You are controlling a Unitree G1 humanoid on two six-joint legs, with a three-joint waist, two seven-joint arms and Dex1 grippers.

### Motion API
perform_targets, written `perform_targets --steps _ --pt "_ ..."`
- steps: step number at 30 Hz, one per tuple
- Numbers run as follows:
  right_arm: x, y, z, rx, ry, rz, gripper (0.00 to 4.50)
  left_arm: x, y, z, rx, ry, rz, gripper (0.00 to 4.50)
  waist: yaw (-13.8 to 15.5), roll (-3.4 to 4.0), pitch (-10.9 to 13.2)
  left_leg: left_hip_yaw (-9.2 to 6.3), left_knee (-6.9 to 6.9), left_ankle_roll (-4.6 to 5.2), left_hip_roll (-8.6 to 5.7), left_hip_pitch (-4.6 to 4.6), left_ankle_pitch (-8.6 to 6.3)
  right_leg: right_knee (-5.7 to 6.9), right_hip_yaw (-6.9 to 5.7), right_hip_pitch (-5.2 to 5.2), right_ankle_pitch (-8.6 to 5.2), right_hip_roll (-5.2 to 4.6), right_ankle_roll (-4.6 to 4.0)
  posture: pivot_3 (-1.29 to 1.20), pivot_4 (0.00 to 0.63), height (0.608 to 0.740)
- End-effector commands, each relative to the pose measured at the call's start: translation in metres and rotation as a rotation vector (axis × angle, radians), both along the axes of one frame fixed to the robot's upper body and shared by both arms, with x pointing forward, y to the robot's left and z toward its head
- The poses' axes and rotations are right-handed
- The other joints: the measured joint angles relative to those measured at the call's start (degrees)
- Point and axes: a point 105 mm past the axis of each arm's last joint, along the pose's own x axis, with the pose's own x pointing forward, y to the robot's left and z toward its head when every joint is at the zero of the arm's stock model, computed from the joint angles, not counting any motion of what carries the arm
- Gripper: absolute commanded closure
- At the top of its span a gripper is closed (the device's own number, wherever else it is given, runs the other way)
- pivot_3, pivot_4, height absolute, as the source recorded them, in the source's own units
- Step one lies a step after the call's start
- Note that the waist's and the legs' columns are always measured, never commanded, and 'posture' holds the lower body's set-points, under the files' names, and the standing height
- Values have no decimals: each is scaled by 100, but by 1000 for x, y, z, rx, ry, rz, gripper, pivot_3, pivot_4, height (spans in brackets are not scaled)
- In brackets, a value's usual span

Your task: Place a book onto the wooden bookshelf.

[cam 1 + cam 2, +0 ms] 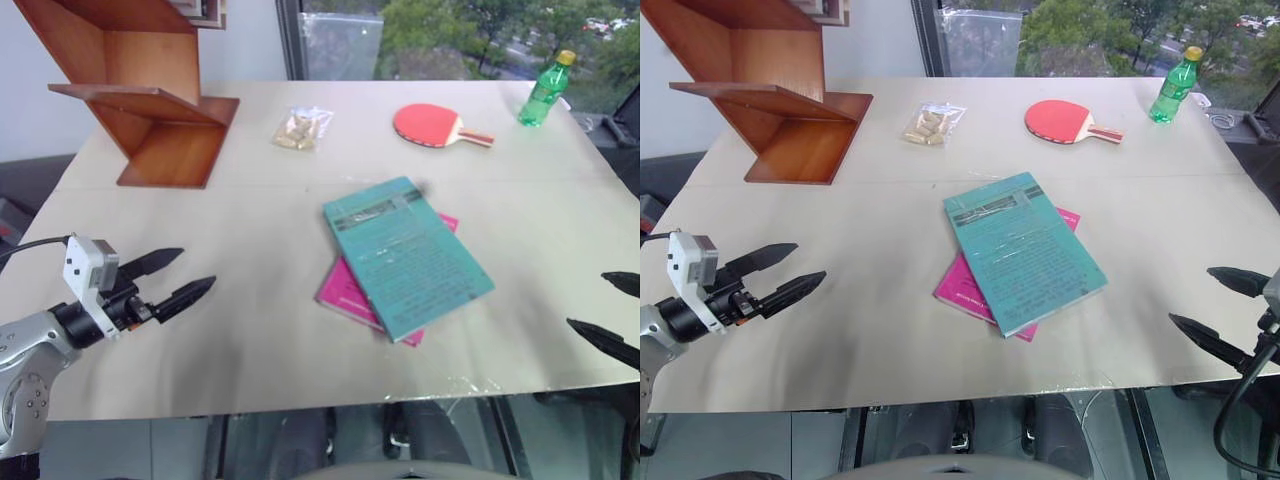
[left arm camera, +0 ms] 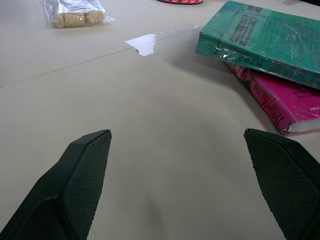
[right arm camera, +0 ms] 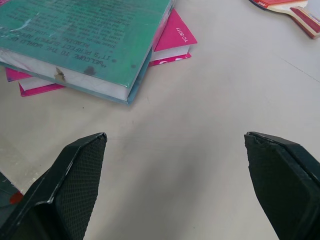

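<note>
Both grippers wait open over the table, and the book lies untouched in the middle.

The book [image 1: 405,255] lies flat on the table [image 1: 250,320], on top of a pink book [image 1: 352,293] (the pink one shows out at the near side and at one far corner). The shelf [image 1: 150,110] stands at the far left corner of the table, well apart from both books. The left gripper [image 1: 178,278] hangs over the near left part of the table with its fingers spread wide and nothing between them; it points toward the books. The right gripper [image 1: 1218,306] is at the near right edge, also spread wide and empty. At the far side are a bag of snacks [image 1: 302,128], a red paddle [image 1: 437,125] and a green bottle [image 1: 546,90].
</note>
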Motion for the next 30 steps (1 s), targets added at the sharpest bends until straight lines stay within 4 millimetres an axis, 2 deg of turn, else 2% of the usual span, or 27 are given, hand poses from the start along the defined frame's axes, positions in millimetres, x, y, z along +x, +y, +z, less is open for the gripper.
perform_targets --steps 1,3,6,8,9,12,16,19,22,25,30 --pt "7 -1 10 -42 -54 -7 0 3 -6 11 4 -36 -33 41 0 -1 0 1 0 0 0 0 0 -1 0 0 0 0 0 0 150 740" --pt "16 3 6 -70 -75 -11 0 6 -19 14 -3 -54 -82 41 0 -2 0 5 0 1 -1 0 -1 -2 3 0 -1 0 -1 0 150 740" --pt "19 6 4 -64 -74 -10 0 6 -26 17 7 -69 -120 41 0 -1 1 9 0 8 -3 2 -4 -1 6 0 -3 -1 -5 0 150 740" --pt "21 5 2 -60 -63 -17 501 5 -29 18 15 -74 -147 0 1 -1 1 9 -1 0 -1 2 0 1 7 -2 -2 0 -3 0 150 740" --pt "21 4 1 -59 -59 -19 806 4 -31 18 18 -74 -156 0 -2 -1 1 9 -1 -3 1 2 2 1 7 -3 1 5 1 0 150 740" --pt "30 -1 2 -54 -47 -54 2088 0 -37 19 29 -71 -205 0 -12 -1 1 11 -2 -6 1 1 4 -1 8 -3 3 9 5 0 150 740" --pt "72 -2 -1 -192 -146 -99 4040 -9 -57 17 12 -43 -319 0 -45 -7 3 35 -2 -3 2 13 2 -1 29 -3 -4 6 -6 0 150 740" --pt "97 0 -18 -269 -128 -87 4040 -9 -62 15 10 -38 -340 0 -30 -1 5 41 -3 -4 0 22 3 8 34 -5 -7 9 -12 0 150 740" --pt "113 11 -27 -245 -114 -52 4040 -8 -65 15 0 -46 -337 0 -3 5 9 35 -4 -8 1 13 6 16 26 -12 1 20 -3 0 150 740" --pt "116 42 -39 -204 -80 88 4040 -10 -70 11 -10 -37 -332 0 -16 9 11 37 -5 -7 -1 10 6 14 28 -12 8 22 -3 0 150 740" --pt "104 96 -38 -64 -70 291 4040 -11 -72 6 -19 -28 -308 0 -19 10 12 35 -5 -5 -2 2 4 3 24 -12 13 20 -8 0 150 740"
